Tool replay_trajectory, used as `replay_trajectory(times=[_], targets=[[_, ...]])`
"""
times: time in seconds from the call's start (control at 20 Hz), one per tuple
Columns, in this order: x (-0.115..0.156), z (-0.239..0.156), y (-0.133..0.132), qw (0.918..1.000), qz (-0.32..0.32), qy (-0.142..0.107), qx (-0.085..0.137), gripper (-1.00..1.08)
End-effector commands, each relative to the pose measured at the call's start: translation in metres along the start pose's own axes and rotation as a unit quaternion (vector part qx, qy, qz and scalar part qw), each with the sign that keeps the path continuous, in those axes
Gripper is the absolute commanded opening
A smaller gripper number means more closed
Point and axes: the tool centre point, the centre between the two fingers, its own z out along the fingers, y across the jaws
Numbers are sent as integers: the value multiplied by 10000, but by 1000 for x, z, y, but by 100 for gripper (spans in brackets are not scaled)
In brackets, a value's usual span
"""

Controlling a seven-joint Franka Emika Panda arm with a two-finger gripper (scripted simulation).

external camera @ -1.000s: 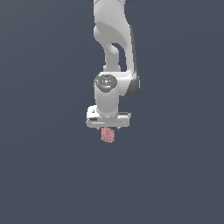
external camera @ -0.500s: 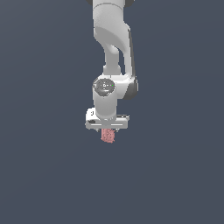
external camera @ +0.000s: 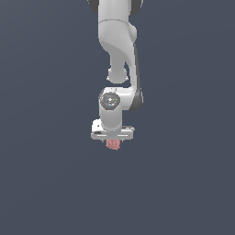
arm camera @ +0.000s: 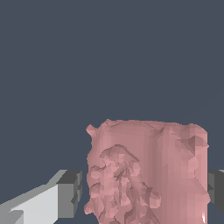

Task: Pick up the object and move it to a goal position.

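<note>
Object (external camera: 113, 145), pink and bumpy, sits between the gripper's open fingers against a plain dark grey backdrop.

A uniform dark slate-blue backdrop (external camera: 41, 183) fills the exterior view from edge to edge, left and right, near and far, with no visible seam, horizon or texture. The wrist view shows the same flat blue-grey field (arm camera: 109, 57), evenly lit and featureless throughout.
</note>
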Motion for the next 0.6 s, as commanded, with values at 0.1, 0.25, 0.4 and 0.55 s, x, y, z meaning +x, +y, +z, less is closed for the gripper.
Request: replay_trajectory(times=[0.1,0.25,0.4,0.55], targets=[[1,6,0,10000,2,8,0,100],[1,6,0,10000,2,8,0,-100],[1,6,0,10000,2,8,0,-100],[1,6,0,10000,2,8,0,-100]])
